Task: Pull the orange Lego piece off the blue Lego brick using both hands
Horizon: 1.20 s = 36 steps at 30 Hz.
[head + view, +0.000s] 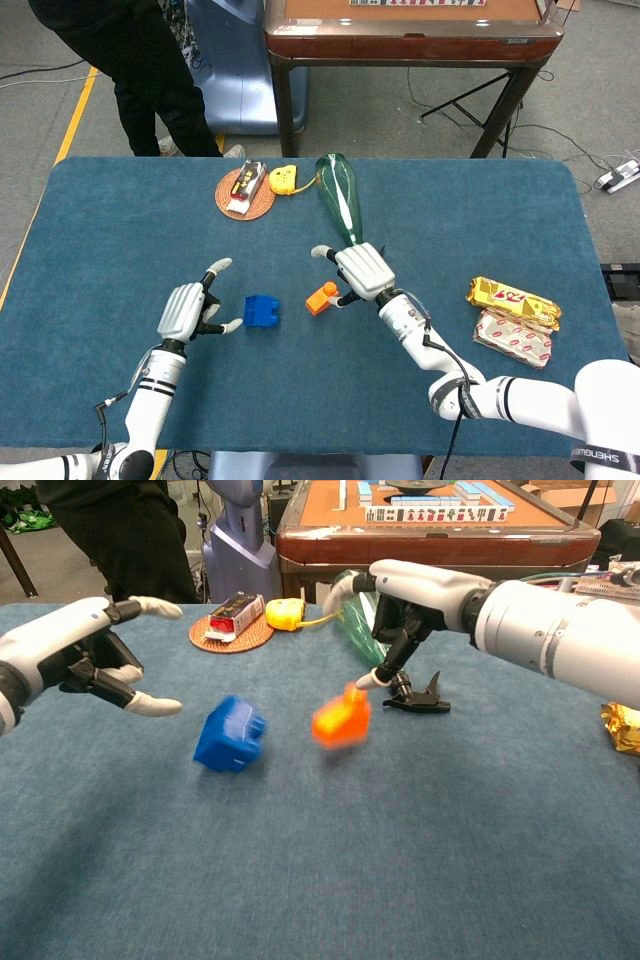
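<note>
The blue Lego brick [262, 311] [230, 734] is still tumbling on the blue tablecloth, apart from the orange Lego piece [321, 298] [341, 720], which looks motion-blurred just to its right. My left hand [190, 310] [90, 660] hovers to the left of the blue brick with fingers spread and nothing in them. My right hand [362, 272] [415, 610] is above and to the right of the orange piece, fingers apart, one fingertip [365, 680] close to the piece's top. Neither hand holds a piece.
A green bottle [340, 200] [350, 615] lies behind my right hand, its black tip [420, 698] pointing near. A coaster with a small pack [245, 190] [232, 630] and a yellow tape measure [283, 179] [284, 612] sit at the back. Snack packs [512, 300] [622, 725] lie at the right.
</note>
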Each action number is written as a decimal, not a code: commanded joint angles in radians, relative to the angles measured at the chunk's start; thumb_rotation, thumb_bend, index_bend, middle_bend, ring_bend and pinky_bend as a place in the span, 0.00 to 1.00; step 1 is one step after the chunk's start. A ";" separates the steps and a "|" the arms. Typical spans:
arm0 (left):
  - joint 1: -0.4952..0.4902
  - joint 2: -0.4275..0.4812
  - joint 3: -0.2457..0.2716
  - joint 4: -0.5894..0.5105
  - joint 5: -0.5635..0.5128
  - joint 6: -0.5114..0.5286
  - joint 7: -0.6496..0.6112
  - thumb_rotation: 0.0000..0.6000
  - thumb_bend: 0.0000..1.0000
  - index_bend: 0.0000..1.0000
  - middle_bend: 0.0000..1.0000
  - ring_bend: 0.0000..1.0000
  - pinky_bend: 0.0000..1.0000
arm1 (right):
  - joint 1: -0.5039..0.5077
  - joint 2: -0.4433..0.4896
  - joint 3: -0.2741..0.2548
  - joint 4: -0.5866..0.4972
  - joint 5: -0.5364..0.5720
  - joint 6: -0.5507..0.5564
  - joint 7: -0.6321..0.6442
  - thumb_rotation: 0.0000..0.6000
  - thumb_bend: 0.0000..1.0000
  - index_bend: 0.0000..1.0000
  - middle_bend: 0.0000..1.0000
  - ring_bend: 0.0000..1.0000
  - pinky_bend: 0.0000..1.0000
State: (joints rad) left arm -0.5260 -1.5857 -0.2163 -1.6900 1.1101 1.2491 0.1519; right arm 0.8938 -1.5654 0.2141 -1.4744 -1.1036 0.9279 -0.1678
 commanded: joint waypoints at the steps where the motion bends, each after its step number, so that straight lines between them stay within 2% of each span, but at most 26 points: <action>1: 0.010 0.014 0.004 -0.008 0.014 0.019 0.018 1.00 0.02 0.09 1.00 0.97 1.00 | -0.012 0.013 -0.003 -0.016 -0.013 0.012 -0.001 1.00 0.00 0.04 0.96 1.00 1.00; 3: 0.019 0.026 0.011 -0.008 0.036 0.039 0.030 1.00 0.02 0.09 1.00 0.96 1.00 | -0.021 0.030 -0.009 -0.032 -0.023 0.020 -0.008 1.00 0.00 0.04 0.94 1.00 1.00; 8: 0.054 0.076 0.030 -0.010 0.097 0.105 0.063 1.00 0.02 0.10 0.97 0.84 1.00 | -0.055 0.088 -0.028 -0.085 -0.039 0.056 -0.055 1.00 0.00 0.05 0.84 0.98 1.00; 10: 0.080 0.102 0.032 -0.007 0.112 0.150 0.081 1.00 0.02 0.10 0.91 0.81 1.00 | -0.077 0.126 -0.039 -0.117 -0.042 0.081 -0.085 1.00 0.00 0.10 0.79 0.93 1.00; 13: 0.116 0.147 0.039 0.000 0.142 0.204 0.090 1.00 0.02 0.10 0.76 0.74 0.99 | -0.109 0.189 -0.060 -0.168 -0.039 0.105 -0.126 1.00 0.00 0.23 0.67 0.81 0.97; 15: 0.144 0.188 0.050 0.012 0.169 0.237 0.081 1.00 0.02 0.10 0.64 0.63 0.94 | -0.135 0.244 -0.079 -0.205 -0.043 0.120 -0.150 1.00 0.00 0.27 0.60 0.73 0.92; 17: 0.171 0.234 0.060 0.021 0.183 0.252 0.054 1.00 0.02 0.10 0.53 0.47 0.82 | -0.165 0.292 -0.097 -0.233 -0.056 0.142 -0.151 1.00 0.00 0.28 0.54 0.65 0.84; 19: 0.194 0.274 0.066 0.028 0.189 0.263 0.034 1.00 0.02 0.10 0.48 0.40 0.72 | -0.194 0.330 -0.112 -0.252 -0.075 0.165 -0.146 1.00 0.00 0.28 0.48 0.57 0.75; 22: 0.231 0.338 0.081 0.042 0.203 0.282 0.014 1.00 0.02 0.10 0.39 0.30 0.55 | -0.246 0.383 -0.136 -0.272 -0.116 0.221 -0.139 1.00 0.00 0.28 0.43 0.49 0.67; 25: 0.265 0.389 0.104 0.073 0.247 0.315 0.009 1.00 0.02 0.10 0.36 0.25 0.47 | -0.300 0.425 -0.156 -0.283 -0.150 0.282 -0.129 1.00 0.00 0.28 0.42 0.45 0.63; 28: 0.297 0.430 0.129 0.104 0.294 0.344 -0.021 1.00 0.02 0.10 0.36 0.24 0.45 | -0.352 0.458 -0.171 -0.282 -0.175 0.333 -0.108 1.00 0.00 0.29 0.42 0.45 0.60; 36: 0.350 0.537 0.190 0.082 0.302 0.269 -0.157 1.00 0.02 0.15 0.36 0.25 0.44 | -0.506 0.504 -0.221 -0.247 -0.223 0.458 -0.014 1.00 0.00 0.29 0.42 0.43 0.58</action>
State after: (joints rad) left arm -0.1891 -1.0648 -0.0402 -1.6020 1.4117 1.5356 0.0128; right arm 0.4248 -1.0704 0.0093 -1.7402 -1.3087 1.3546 -0.2131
